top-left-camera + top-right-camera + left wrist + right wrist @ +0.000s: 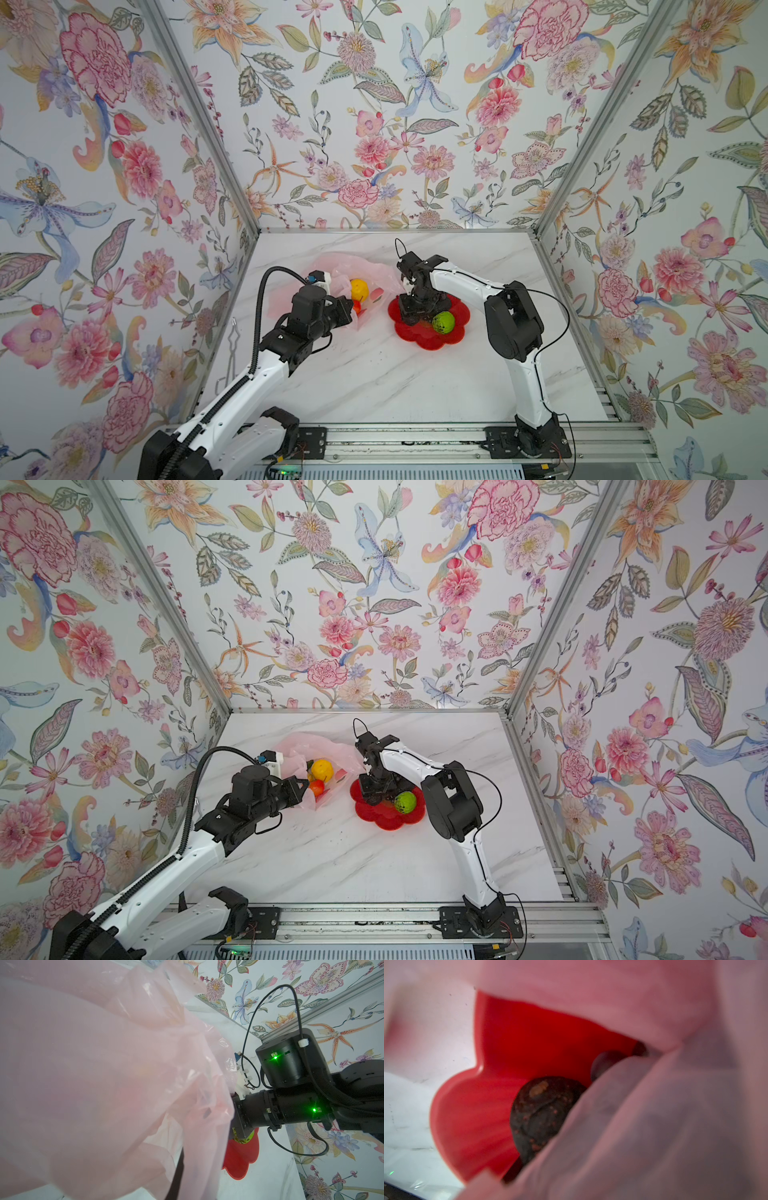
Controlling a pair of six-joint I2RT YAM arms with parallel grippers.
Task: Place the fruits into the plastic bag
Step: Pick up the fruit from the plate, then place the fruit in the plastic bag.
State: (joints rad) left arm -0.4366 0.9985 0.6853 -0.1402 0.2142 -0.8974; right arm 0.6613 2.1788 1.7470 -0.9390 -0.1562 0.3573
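Left pincer (348,308) tips hidden in plastic bag (343,266), dark fruit (542,1113) blurred

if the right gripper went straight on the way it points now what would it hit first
Probably the dark speckled fruit on the red plate, right under the right gripper; blur leaves depth unclear.

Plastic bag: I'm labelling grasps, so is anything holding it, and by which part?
The left gripper is shut on the plastic bag, pinching the film at the edge of its opening, on the side nearest that arm.
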